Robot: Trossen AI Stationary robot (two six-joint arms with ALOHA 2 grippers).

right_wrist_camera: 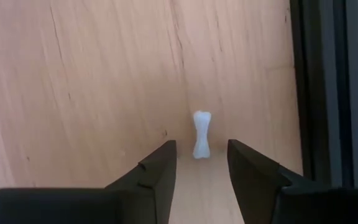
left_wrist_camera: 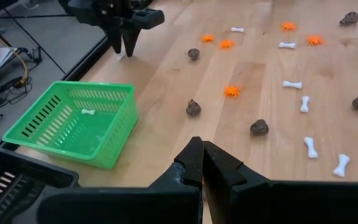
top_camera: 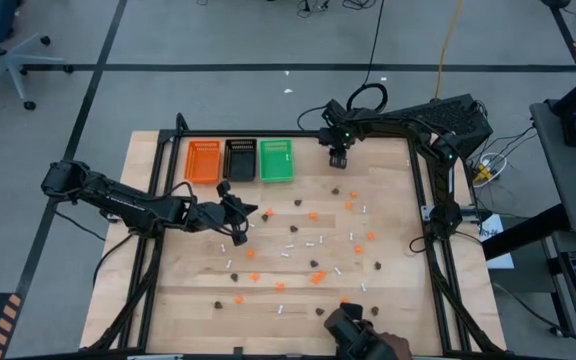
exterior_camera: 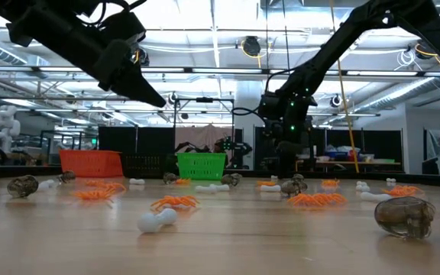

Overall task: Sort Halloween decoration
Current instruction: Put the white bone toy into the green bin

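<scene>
Honestly, barely started: one white bone in the green tray. Right gripper, fingers parted, has another bone just ahead; left gripper pinched shut, empty.

Black tray cut off by the left wrist view's edge

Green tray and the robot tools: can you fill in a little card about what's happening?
green tray: one white bone inside
orange tray: leftmost of the three trays
black tray: between orange and green
right tool: open, pointing down at a white bone on the table, near the table's far edge
left tool: shut, holding nothing, near the green tray
table: orange spiders, brown blobs, white bones scattered
</scene>
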